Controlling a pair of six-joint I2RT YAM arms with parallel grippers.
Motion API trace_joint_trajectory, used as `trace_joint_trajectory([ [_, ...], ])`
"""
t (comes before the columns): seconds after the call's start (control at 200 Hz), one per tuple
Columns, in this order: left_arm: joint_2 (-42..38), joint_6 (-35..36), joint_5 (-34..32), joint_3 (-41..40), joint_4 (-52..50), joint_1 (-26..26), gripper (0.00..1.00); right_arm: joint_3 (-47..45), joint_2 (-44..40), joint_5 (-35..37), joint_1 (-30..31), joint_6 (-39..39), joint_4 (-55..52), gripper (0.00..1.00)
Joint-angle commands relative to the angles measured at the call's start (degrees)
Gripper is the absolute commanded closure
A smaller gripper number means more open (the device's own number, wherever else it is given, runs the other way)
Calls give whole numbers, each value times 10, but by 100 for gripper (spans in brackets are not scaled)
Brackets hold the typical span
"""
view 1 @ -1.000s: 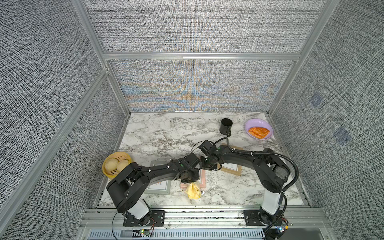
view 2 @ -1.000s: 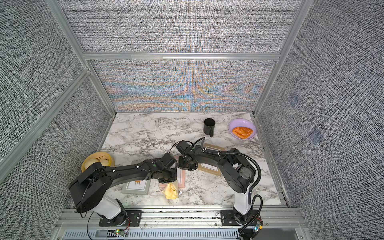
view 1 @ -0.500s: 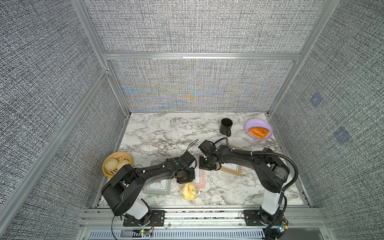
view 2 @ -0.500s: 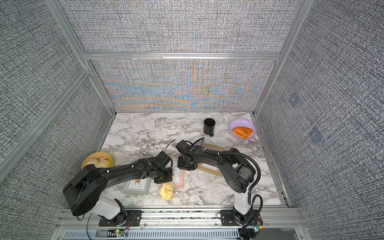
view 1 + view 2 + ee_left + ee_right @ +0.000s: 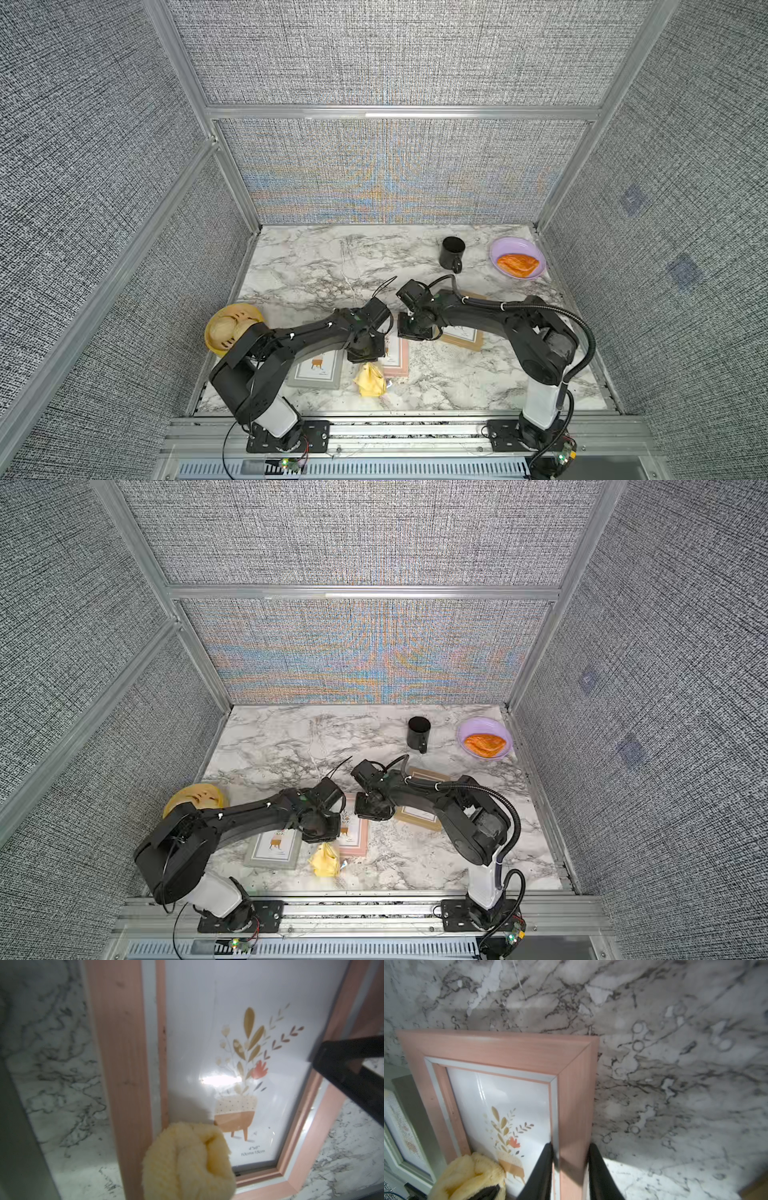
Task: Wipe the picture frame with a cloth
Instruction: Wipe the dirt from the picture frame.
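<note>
The pink picture frame (image 5: pixel 398 356) (image 5: pixel 354 838) lies flat near the table's front middle. My right gripper (image 5: pixel 409 329) (image 5: pixel 571 1147) is shut on its side rail (image 5: pixel 572 1105), one black finger on the glass side and one outside. My left gripper (image 5: pixel 365 353) (image 5: pixel 319 831) is shut on the bunched pale-yellow cloth (image 5: pixel 370 380) (image 5: pixel 187 1163). The cloth rests over the frame's other long rail (image 5: pixel 124 1043) and the near corner of the glass. It hides the left fingers in the left wrist view; its tail lies on the marble beside the frame.
A grey frame (image 5: pixel 316 368) lies left of the pink one, partly under my left arm. A wooden frame (image 5: pixel 463 337) lies to the right under my right arm. A black mug (image 5: pixel 452 253) and a purple plate (image 5: pixel 498 245) stand at the back right, a yellow bowl (image 5: pixel 239 308) at the left.
My left gripper has dragged the cloth leftward across the pink frame toward its left rail. The right gripper has kept its hold and not moved.
</note>
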Motion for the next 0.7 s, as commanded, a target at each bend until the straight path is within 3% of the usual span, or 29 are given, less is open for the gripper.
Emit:
trace_joint_trajectory([
  [0.0,15,1,-62,20,26,12,100,-3,0,3,1,-9,-8,74],
  [0.415,104,44,-67,111,78,64,100,-7,2,4,0,-10,-7,74],
  [0.531,119,48,-30,122,92,62,100,-7,2,4,1,-9,-6,74],
  [0.691,109,18,22,78,129,43,100,-2,7,4,0,-7,-6,74],
])
